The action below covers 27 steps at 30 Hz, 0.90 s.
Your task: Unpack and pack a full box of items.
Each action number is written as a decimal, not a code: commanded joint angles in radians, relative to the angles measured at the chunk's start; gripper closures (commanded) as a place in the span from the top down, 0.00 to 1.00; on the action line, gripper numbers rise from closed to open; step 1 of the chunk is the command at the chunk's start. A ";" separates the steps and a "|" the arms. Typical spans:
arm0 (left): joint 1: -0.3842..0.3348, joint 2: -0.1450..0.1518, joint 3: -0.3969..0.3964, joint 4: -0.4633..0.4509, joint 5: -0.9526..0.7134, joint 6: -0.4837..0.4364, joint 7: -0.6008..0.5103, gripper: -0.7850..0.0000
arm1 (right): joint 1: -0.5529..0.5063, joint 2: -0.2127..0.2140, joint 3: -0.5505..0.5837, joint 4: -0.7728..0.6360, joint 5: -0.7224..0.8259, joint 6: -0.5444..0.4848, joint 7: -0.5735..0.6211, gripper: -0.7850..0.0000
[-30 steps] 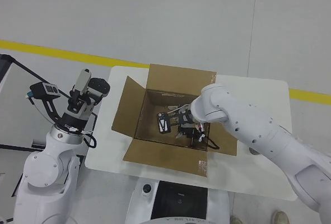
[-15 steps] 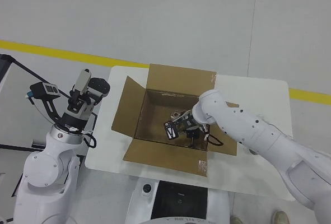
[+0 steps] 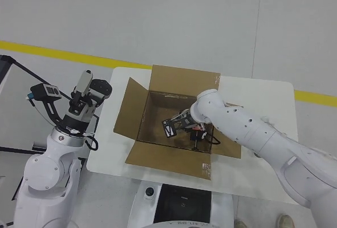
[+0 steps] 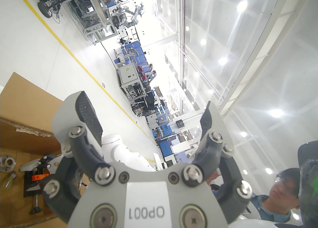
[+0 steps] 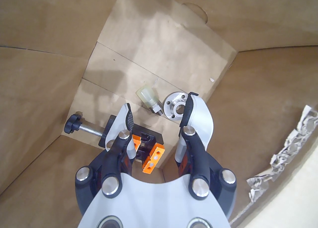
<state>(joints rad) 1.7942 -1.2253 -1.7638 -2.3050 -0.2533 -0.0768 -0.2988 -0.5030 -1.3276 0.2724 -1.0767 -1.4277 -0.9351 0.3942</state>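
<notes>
While right jaws gape inside the box [image 3: 184,77], a vise [image 5: 149,141] lies beneath.

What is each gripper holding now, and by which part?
Nothing. The right gripper is open above the clamp in the box; the left gripper is open too.

Before me stands a white table [image 3: 259,97] with rounded corners. A brown cardboard box rests directly on it. The box sits on the middle part of the table and toward my left side. Its top is open and its four flaps are folded outward. The near flap points to the table edge closest to me, and the left flap reaches almost to the left edge of the table.
</notes>
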 commanded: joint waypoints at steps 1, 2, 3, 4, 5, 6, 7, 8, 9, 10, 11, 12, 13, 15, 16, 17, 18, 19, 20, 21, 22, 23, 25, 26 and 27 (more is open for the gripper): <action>0.000 0.000 0.000 0.000 0.000 0.000 0.000 1.00 | -0.005 -0.001 0.002 0.009 -0.004 -0.009 -0.005 0.29; 0.000 0.000 0.000 0.000 0.000 0.000 0.000 1.00 | -0.006 -0.004 0.002 0.010 -0.007 -0.010 -0.006 0.27; 0.000 0.000 0.000 0.000 0.000 0.000 0.000 1.00 | -0.010 -0.006 0.001 0.010 -0.009 -0.009 -0.006 0.27; 0.000 0.000 0.000 0.000 0.000 0.000 0.000 1.00 | -0.013 -0.009 0.002 0.012 -0.010 -0.008 -0.006 0.27; 0.000 0.000 0.000 0.000 0.000 0.000 0.000 1.00 | -0.015 -0.011 0.002 0.013 -0.011 -0.007 -0.006 0.27; 0.000 0.000 0.000 0.000 0.000 0.000 0.000 1.00 | -0.018 -0.014 0.003 0.019 -0.011 -0.006 -0.005 0.27; 0.000 0.000 0.000 0.000 0.000 0.000 0.000 1.00 | -0.019 -0.017 0.004 0.028 -0.011 -0.008 -0.003 0.28; 0.000 0.000 0.000 0.000 0.000 0.000 0.000 1.00 | -0.021 -0.020 0.003 0.041 -0.011 -0.014 -0.003 0.29; 0.000 0.000 0.000 0.000 0.000 0.000 0.000 1.00 | -0.023 -0.023 0.002 0.063 -0.008 -0.023 -0.001 0.32; 0.000 0.000 0.000 0.000 0.000 0.000 0.000 1.00 | -0.024 -0.028 0.000 0.078 -0.007 -0.030 -0.001 0.33; 0.000 0.000 0.000 0.000 0.000 0.000 0.000 1.00 | -0.027 -0.033 -0.004 0.099 -0.006 -0.038 -0.004 0.36; 0.000 0.000 0.000 0.000 0.000 0.000 0.000 1.00 | -0.027 -0.039 -0.007 0.122 -0.009 -0.039 -0.002 0.37; 0.000 0.000 0.000 0.000 0.000 0.000 0.000 1.00 | -0.029 -0.046 -0.012 0.142 -0.010 -0.041 -0.003 0.38; 0.000 0.000 0.000 0.000 0.000 0.000 0.000 1.00 | -0.030 -0.063 -0.020 0.180 -0.014 -0.041 -0.012 0.37; 0.000 0.000 0.000 0.000 0.000 0.000 0.000 1.00 | -0.031 -0.071 -0.023 0.196 -0.017 -0.039 -0.016 0.37; 0.000 0.000 0.000 0.000 0.000 0.000 0.000 1.00 | -0.029 -0.079 -0.026 0.210 -0.020 -0.037 -0.026 0.37; 0.000 0.000 0.000 0.000 0.000 0.000 0.000 1.00 | -0.028 -0.086 -0.030 0.226 -0.028 -0.032 -0.031 0.37; 0.000 0.000 0.000 0.000 0.000 0.000 0.000 1.00 | -0.027 -0.094 -0.032 0.239 -0.032 -0.029 -0.040 0.37; 0.000 0.000 0.000 0.000 0.000 0.000 0.000 1.00 | -0.024 -0.100 -0.033 0.248 -0.040 -0.022 -0.056 0.37; 0.000 0.000 0.000 0.000 0.000 0.000 0.000 1.00 | -0.020 -0.105 -0.035 0.262 -0.052 -0.014 -0.068 0.36; 0.000 0.000 0.000 0.000 0.000 0.000 0.000 1.00 | -0.018 -0.111 -0.037 0.268 -0.064 -0.009 -0.084 0.37; 0.000 0.000 0.000 0.000 0.000 0.000 0.000 1.00 | -0.015 -0.115 -0.039 0.274 -0.079 0.002 -0.104 0.37; 0.000 0.000 0.000 0.000 0.000 0.000 0.000 1.00 | -0.011 -0.122 -0.044 0.288 -0.112 0.025 -0.136 0.37; 0.000 0.000 0.000 0.000 0.000 0.000 0.000 1.00 | -0.008 -0.124 -0.043 0.301 -0.124 0.038 -0.152 0.36; 0.000 0.000 0.000 0.000 0.000 0.000 0.000 1.00 | -0.009 -0.128 -0.045 0.310 -0.132 0.044 -0.164 0.36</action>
<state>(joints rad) 1.7942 -1.2253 -1.7638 -2.3050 -0.2533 -0.0768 -0.2988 -0.5115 -1.4530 0.2284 -0.7747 -1.5533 -0.8969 0.2398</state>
